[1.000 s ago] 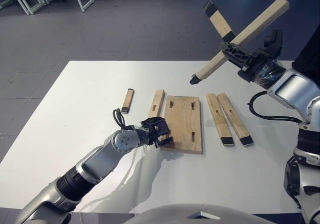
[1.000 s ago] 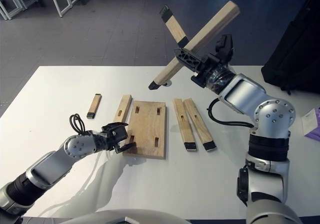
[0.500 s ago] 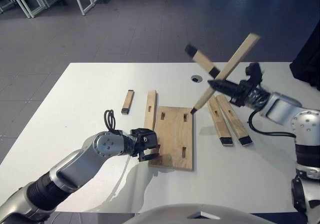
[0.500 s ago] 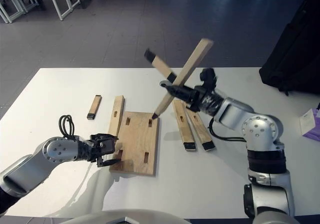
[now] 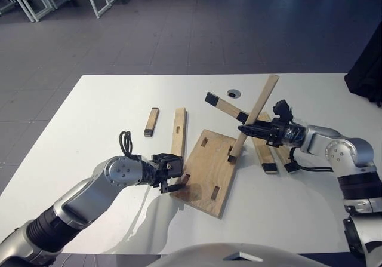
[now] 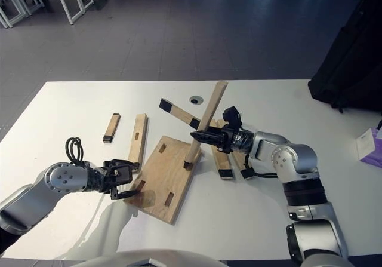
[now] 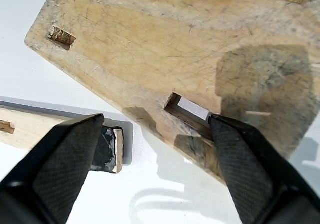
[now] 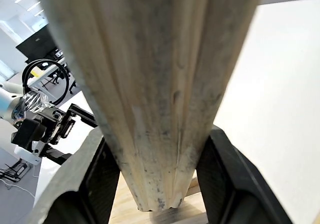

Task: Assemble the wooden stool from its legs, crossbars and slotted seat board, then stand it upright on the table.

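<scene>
Pale slotted seat board point(image 5: 209, 170), skewed.

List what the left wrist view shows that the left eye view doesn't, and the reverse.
Left wrist only: white table showing through a slot in the seat board. Left eye only: the right gripper shut on a leg with a crossbar attached, whose lower end meets the board; two loose legs; a short crossbar. Both: the open left gripper at the board's edge, with a black-tipped bar alongside.
</scene>
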`<state>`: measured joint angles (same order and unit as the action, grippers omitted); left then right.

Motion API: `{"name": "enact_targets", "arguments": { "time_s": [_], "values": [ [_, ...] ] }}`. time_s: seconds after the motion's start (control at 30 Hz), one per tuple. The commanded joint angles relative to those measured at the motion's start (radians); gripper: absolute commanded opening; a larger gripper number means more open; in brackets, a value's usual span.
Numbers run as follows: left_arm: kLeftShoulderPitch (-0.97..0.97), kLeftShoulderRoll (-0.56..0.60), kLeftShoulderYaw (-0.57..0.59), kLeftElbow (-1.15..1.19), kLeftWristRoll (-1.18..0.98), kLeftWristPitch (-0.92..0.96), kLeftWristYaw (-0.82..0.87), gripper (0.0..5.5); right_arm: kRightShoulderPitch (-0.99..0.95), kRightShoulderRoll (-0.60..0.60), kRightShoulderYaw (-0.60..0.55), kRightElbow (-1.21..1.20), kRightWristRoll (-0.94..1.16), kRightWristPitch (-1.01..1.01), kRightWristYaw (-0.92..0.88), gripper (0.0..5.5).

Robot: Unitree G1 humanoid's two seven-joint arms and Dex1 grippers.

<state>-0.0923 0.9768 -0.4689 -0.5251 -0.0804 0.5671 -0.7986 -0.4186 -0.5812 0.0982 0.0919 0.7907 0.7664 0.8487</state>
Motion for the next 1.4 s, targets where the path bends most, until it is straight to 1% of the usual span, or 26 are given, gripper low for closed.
{"name": "enact_targets", "arguments": {
  "time_s": [0.03, 0.27, 0.37, 0.47, 0.57, 0.63, 0.7, 0.77, 0.87, 1.07, 1.1, 1.27, 1.3, 1.4],
  "values": [
    [0.047, 0.006, -0.048, 0.086, 0.064, 0.048, -0.018, 3.89, -0.005, 0.023, 0.05, 0.097, -0.135, -0.064, 0.011, 2.03],
    [0.033, -0.003, -0.047, 0.1, 0.079, 0.037, -0.03, 3.89, -0.055, 0.039, 0.083, 0.199, -0.253, -0.163, 0.064, 2.03],
    [0.042, -0.005, -0.04, 0.09, 0.076, 0.043, -0.026, 3.89, 0.008, 0.011, 0.119, 0.09, -0.288, -0.179, 0.082, 2.03],
    [0.041, -0.017, -0.037, 0.088, 0.074, 0.05, -0.02, 3.89, 0.118, -0.023, 0.168, -0.041, -0.311, -0.177, 0.108, 2.03],
    [0.039, -0.025, -0.035, 0.09, 0.074, 0.052, -0.019, 3.89, 0.212, -0.055, 0.249, -0.055, -0.401, -0.205, 0.103, 2.03],
    [0.037, -0.03, -0.032, 0.091, 0.075, 0.054, -0.021, 3.89, 0.238, -0.04, 0.287, -0.013, -0.448, -0.188, 0.05, 2.03],
    [0.031, -0.033, -0.029, 0.091, 0.073, 0.057, -0.024, 3.89, 0.217, 0.004, 0.277, 0.043, -0.448, -0.155, -0.015, 2.03],
    [0.022, -0.038, -0.031, 0.092, 0.073, 0.059, -0.027, 3.89, 0.166, 0.039, 0.24, 0.086, -0.433, -0.141, -0.059, 2.03],
    [0.018, -0.047, -0.032, 0.093, 0.078, 0.064, -0.029, 3.89, 0.087, 0.048, 0.17, 0.087, -0.387, -0.128, -0.064, 2.03],
    [0.04, -0.066, -0.019, 0.083, 0.088, 0.079, -0.018, 3.89, 0.029, -0.013, 0.096, -0.13, -0.268, -0.006, 0.035, 2.03],
    [0.044, -0.07, -0.016, 0.081, 0.09, 0.083, -0.015, 3.89, 0.021, -0.028, 0.091, -0.163, -0.253, 0.013, 0.055, 2.39],
    [0.057, -0.084, -0.006, 0.079, 0.097, 0.09, -0.009, 3.89, -0.007, -0.079, 0.07, -0.197, -0.267, 0.05, 0.093, 3.17],
    [0.06, -0.083, -0.001, 0.079, 0.098, 0.089, -0.011, 3.89, -0.007, -0.09, 0.073, -0.195, -0.275, 0.052, 0.099, 3.41],
    [0.067, -0.07, 0.021, 0.069, 0.092, 0.091, -0.02, 3.89, 0.009, -0.134, 0.102, -0.19, -0.34, 0.011, 0.112, 3.87]
  ]
}}
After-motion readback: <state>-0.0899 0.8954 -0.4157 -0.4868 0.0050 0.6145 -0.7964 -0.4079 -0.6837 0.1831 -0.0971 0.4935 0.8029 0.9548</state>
